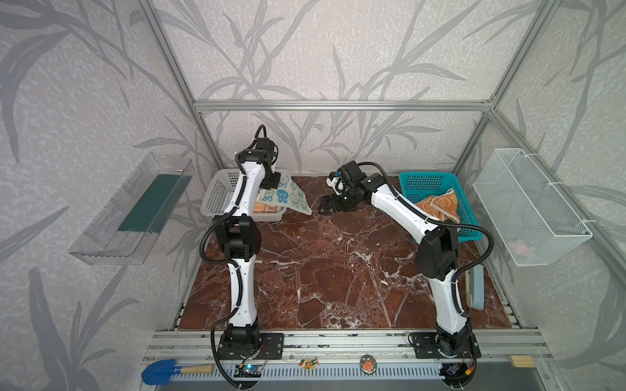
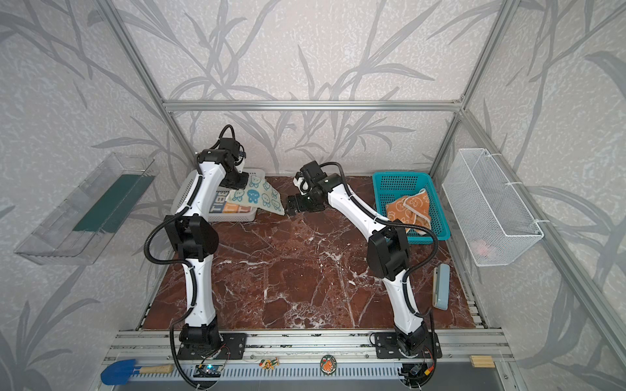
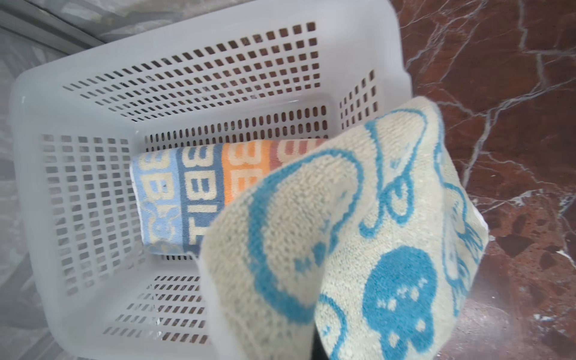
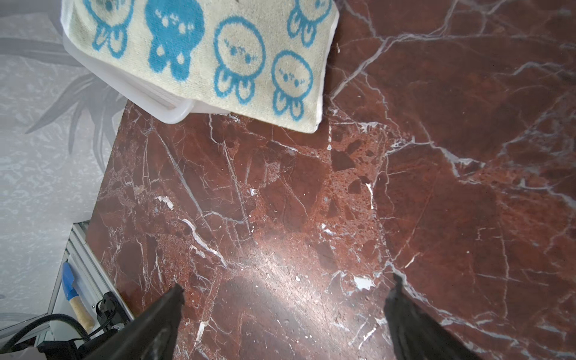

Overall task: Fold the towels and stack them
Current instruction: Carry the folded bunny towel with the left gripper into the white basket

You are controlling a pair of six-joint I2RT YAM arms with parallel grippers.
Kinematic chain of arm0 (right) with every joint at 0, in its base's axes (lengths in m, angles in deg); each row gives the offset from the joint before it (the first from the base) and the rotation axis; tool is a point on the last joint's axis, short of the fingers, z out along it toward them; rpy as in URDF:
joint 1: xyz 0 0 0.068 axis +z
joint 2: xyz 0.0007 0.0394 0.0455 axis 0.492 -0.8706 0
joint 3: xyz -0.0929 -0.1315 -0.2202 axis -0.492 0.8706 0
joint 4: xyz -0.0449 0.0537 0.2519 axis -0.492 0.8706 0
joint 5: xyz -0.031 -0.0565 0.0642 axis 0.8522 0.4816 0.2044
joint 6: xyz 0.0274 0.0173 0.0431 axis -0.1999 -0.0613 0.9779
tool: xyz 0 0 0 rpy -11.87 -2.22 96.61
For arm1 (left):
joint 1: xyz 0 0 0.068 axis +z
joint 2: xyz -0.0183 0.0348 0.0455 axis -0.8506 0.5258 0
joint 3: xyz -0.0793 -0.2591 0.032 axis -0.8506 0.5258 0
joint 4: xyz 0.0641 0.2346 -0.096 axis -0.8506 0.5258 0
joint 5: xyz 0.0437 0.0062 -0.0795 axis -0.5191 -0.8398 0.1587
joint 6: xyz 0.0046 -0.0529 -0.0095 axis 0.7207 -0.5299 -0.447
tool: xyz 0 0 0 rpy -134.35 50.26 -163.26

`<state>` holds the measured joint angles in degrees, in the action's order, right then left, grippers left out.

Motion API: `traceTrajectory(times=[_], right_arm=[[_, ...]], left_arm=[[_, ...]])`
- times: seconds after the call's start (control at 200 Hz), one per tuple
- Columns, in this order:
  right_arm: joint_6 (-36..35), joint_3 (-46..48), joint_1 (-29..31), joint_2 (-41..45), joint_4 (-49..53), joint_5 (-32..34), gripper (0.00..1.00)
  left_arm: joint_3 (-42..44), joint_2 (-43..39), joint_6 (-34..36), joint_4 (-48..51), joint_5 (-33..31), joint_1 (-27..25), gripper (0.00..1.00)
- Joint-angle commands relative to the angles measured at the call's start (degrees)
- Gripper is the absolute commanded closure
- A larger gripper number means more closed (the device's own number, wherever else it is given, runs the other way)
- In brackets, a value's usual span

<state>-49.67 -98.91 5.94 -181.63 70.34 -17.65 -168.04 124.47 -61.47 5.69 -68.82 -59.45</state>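
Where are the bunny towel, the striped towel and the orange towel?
Bunny towel (image 1: 282, 195): in a top view, its solid blue bunny.
Striped towel (image 3: 199, 193): left wrist view, its dark blue stripe.
Orange towel (image 2: 406, 208): in a top view, its middle.

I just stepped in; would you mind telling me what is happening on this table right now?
The left end effector is shut on the cream-and-blue bunny towel, holding it above the pale basket, where the striped RABBIT towel already lies folded. A corner of the held towel reaches past the basket over the marble table. The right end effector is open and empty, hovering near that corner. The orange towel lies crumpled in the teal basket, not yet folded.
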Motion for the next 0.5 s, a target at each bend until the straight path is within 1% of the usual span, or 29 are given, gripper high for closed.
traceTrajectory(times=[0.0,0.135,0.34,0.495], right_arm=[[-0.93,-3.88,0.62,-2.18,3.06,-1.1,0.01],[-2.38,-9.93,1.45,-5.16,5.69,0.4,0.01],[-3.78,-20.07,2.59,-10.26,8.95,-0.15,0.01],[-2.93,-23.68,2.9,-12.37,9.12,-0.68,0.01]], left_arm=[[0.18,0.81,3.06,-0.27,-1.45,2.2,1.0],[0.92,2.02,3.98,-1.88,-2.91,3.61,1.0],[1.23,4.54,5.26,-4.0,-4.43,5.15,1.0],[2.09,6.41,5.99,-5.48,-5.47,5.9,1.0]])
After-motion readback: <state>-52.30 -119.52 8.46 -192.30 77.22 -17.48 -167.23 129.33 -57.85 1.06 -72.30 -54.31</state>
